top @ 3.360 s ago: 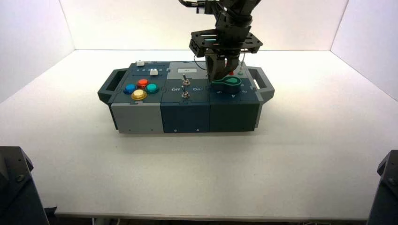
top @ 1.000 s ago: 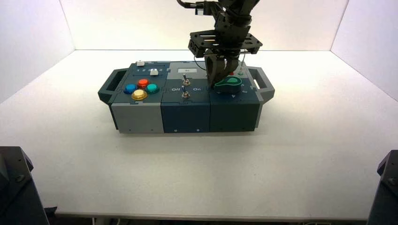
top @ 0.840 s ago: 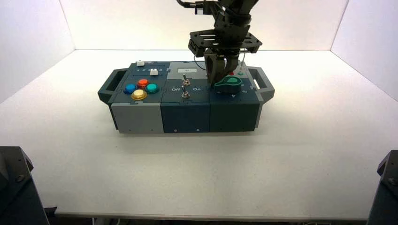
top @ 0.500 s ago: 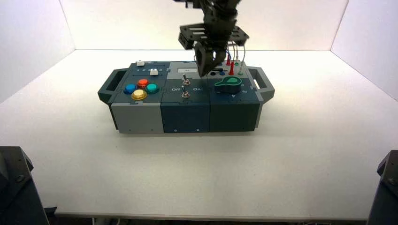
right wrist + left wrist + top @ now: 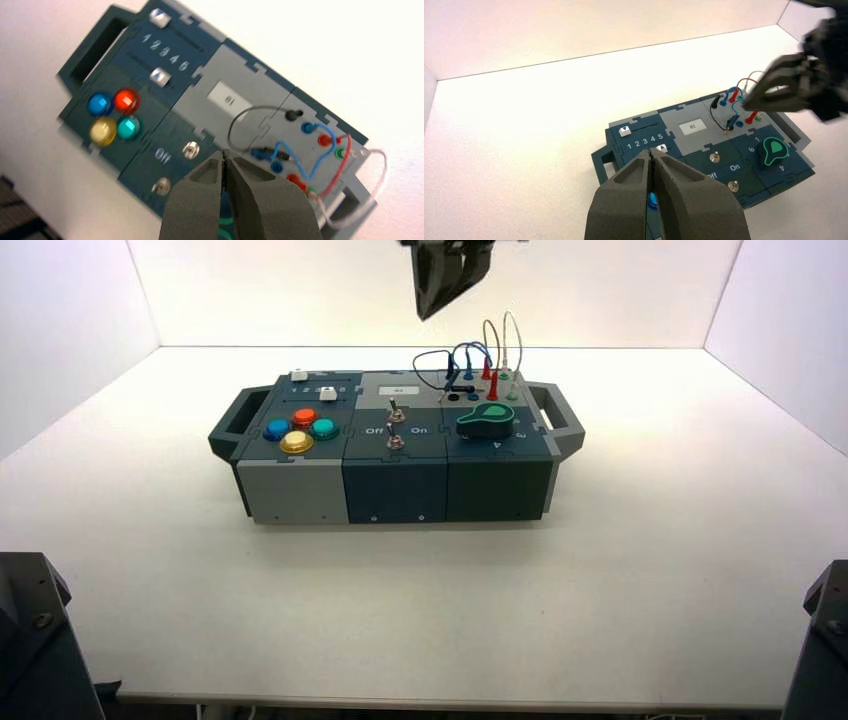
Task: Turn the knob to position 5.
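Right gripper (image 5: 225, 154) hangs in the air above the box (image 5: 395, 485), fingers together, pinching nothing. Rotary knob (image 5: 487, 418) sits below it and off to its right, well apart, on the dark blue dial panel in the box's right-hand section.

Knob: teardrop outline, teal-green top with a brighter green disc at the round end, dark rim and dark sides. Left wrist view has the narrow tip pointing between white digits "6" (image 5: 751, 149) and "4" (image 5: 781, 168); a "1" (image 5: 757, 140) shows past the 6. The spot between 6 and 4 is covered by the knob's body, so no "5" can be read there. Right wrist view gives only slivers of green outline beneath the fingers.

Plugged wires, among them a red plug (image 5: 492, 389), stand behind the knob, also lower than the gripper. Left gripper (image 5: 650, 152) waits off to the right gripper's left, its fingers closed, holding nothing.
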Robot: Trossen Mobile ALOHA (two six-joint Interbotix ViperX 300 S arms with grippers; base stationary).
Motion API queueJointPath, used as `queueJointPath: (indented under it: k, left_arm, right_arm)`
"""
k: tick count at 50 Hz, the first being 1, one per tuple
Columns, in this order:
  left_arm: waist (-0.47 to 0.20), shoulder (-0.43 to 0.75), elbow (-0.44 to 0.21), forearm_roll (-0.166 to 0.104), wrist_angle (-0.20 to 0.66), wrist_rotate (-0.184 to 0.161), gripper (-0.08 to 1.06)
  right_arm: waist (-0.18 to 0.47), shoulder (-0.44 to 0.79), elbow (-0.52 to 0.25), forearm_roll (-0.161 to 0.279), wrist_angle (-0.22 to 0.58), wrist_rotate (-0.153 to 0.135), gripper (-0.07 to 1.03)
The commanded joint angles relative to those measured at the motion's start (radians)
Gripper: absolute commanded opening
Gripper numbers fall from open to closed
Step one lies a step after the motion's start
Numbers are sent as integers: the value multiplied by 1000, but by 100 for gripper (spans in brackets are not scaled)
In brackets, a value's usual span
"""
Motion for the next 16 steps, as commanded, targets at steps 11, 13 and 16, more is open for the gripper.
queueJointPath:
  k: [11,13,16]
  left_arm:
    - [-5,-2,-14,0,-8,-2,-3]
    - [-5,-2,-14,2,-8,0,-3]
    - [-3,-2,-15,2,-8,0,-3]
  right_arm:
    - [17,-161,98,-29,-38,-8,-2]
    - [17,-170,104,-31,-38,-8,-2]
    - [17,-184,118,-35,-37,-8,-2]
